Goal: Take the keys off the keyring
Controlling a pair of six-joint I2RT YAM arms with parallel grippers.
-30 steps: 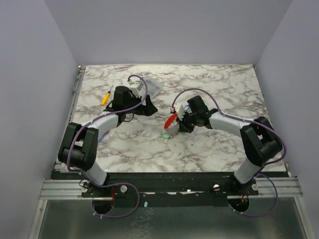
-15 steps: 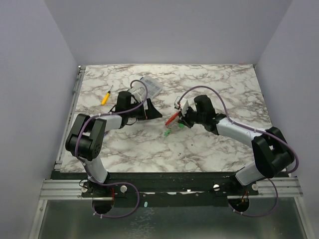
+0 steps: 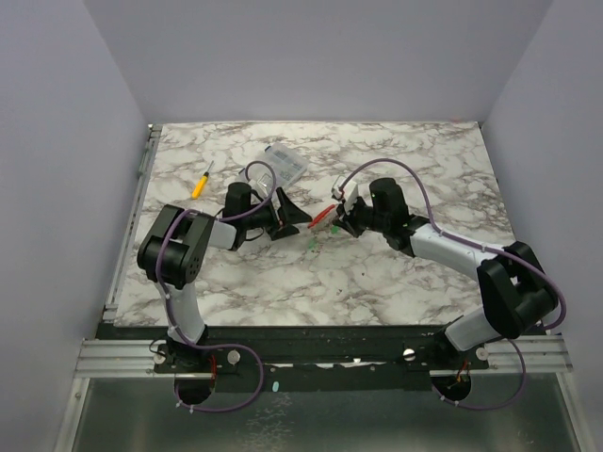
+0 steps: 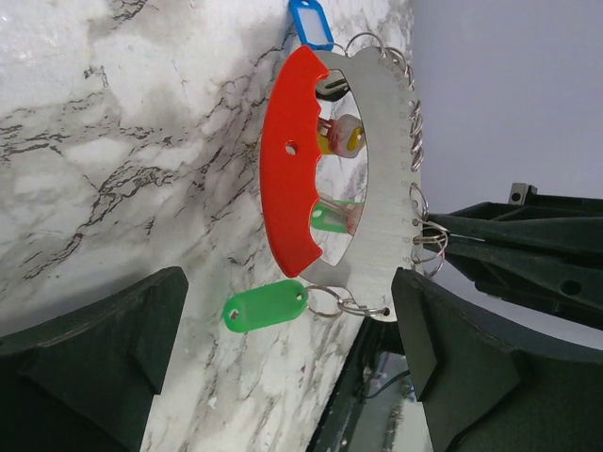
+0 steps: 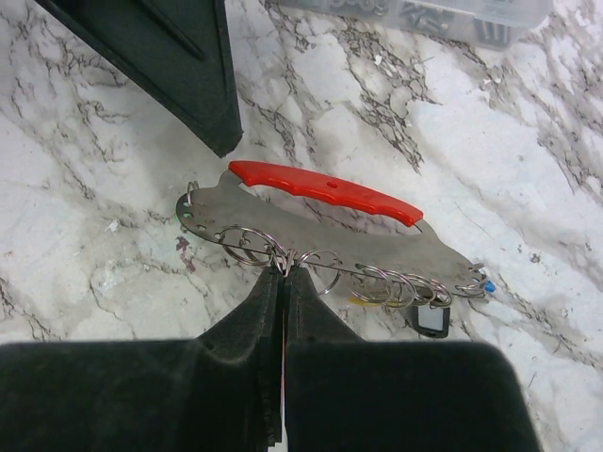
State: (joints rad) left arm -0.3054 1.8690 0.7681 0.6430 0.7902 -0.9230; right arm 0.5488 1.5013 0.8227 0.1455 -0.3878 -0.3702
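Since a sec ago the left arm has swung in toward the keyring, and the right jaws have shifted it a bit closer. Left jaws gape fully wide, holding nothing. The keyring sits straight ahead of them, approx centred in their gap. Right jaws are pinched tight on one small split ring along its steel edge, red handle on the far side. Several keys w/ green, blue and yellowish tags dangle from other rings. Keyring seems just off the surface, hard to tell.
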